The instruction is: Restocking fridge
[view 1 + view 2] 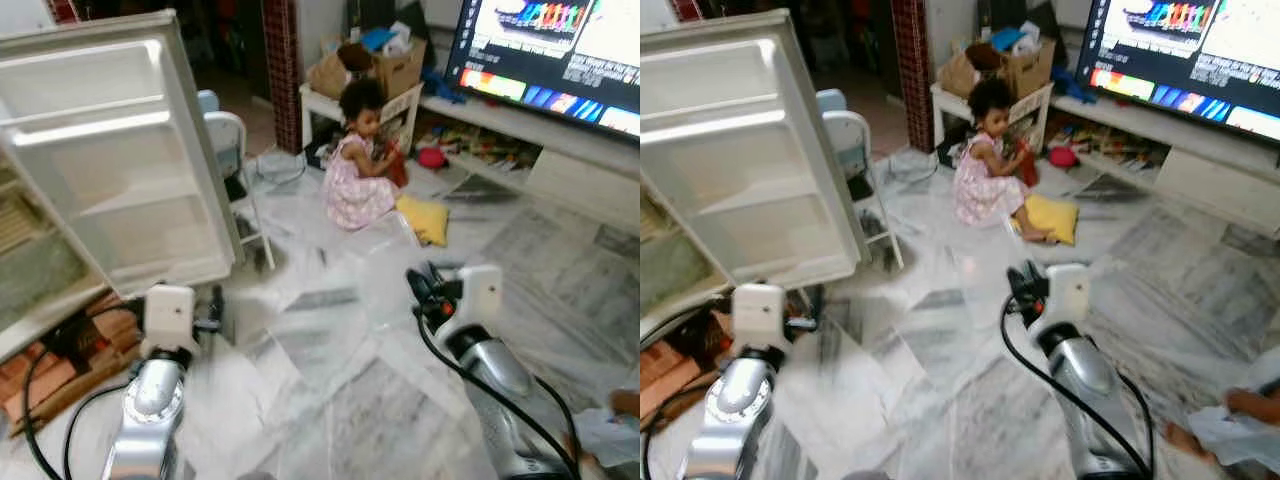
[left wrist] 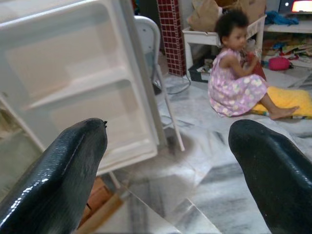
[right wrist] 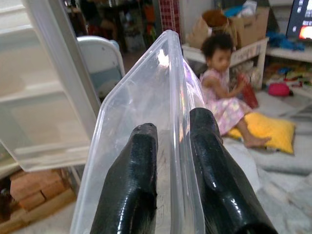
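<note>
Your right gripper [image 3: 170, 146] grips the tub [image 3: 146, 122] rim; the fridge [image 1: 40, 250] lies forward-left, nearer your empty, spread left gripper [image 2: 165, 161].

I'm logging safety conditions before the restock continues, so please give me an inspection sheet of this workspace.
Surface: grey-white marble floor, glossy, with reflections.
Job's things: fridge door swung open, its shelves bare; clear plastic container held on edge by its rim.
Clutter: bricks and wood on the floor below the door; white plastic chair behind the door.
Grippers: right pincer clamped on the container's rim; left pincer open, holding nothing, facing the door.
Cables: black cables looped along both arms.
Surroundings: a child sitting on the floor ahead by a yellow cushion; television switched on; cardboard boxes on a low white table.
</note>
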### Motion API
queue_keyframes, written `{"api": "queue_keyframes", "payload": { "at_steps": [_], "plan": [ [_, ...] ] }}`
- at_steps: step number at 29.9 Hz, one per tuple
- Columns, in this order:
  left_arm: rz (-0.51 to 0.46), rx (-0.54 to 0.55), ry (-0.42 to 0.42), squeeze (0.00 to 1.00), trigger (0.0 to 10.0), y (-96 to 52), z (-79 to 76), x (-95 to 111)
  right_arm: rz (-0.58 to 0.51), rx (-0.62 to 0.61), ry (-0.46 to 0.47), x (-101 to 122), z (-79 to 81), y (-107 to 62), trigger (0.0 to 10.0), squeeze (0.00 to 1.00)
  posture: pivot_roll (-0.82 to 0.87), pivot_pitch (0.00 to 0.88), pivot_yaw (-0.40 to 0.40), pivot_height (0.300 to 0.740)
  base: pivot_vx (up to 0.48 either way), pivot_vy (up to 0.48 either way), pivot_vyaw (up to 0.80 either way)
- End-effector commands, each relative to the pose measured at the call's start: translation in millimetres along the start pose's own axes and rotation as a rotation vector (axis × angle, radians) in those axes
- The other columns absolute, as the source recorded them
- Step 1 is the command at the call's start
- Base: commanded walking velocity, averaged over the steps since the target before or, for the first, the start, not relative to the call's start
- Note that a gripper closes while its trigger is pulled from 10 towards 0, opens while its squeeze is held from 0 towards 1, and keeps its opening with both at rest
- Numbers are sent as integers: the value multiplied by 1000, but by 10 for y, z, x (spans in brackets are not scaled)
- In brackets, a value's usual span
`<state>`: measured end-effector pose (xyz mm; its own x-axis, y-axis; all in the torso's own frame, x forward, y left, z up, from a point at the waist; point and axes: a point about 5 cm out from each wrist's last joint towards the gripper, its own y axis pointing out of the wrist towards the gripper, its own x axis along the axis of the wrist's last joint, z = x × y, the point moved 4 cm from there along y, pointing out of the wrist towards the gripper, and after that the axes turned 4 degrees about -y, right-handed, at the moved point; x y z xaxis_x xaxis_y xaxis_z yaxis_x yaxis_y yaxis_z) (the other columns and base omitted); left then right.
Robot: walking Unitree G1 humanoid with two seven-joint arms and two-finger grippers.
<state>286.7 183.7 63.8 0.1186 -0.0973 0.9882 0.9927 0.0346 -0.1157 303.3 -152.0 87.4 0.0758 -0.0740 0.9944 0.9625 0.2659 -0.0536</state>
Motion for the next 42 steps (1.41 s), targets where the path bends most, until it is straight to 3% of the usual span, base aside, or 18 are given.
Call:
{"api": "queue_keyframes", "payload": {
  "at_steps": [1,27,42],
  "plan": [
    [-4,14,16,0,10000,1,92,17,-28,36,4,61,113,43,10000,0,41,0,1,740,0,480,794],
    [-10,4,-4,0,10000,-34,10,5,-37,84,-27,102,160,95,10000,0,46,0,-8,740,0,478,787],
    [-40,-62,-24,0,10000,-49,-46,64,-28,23,-34,77,77,100,10000,0,48,0,-7,740,0,0,0]
  ]
}}
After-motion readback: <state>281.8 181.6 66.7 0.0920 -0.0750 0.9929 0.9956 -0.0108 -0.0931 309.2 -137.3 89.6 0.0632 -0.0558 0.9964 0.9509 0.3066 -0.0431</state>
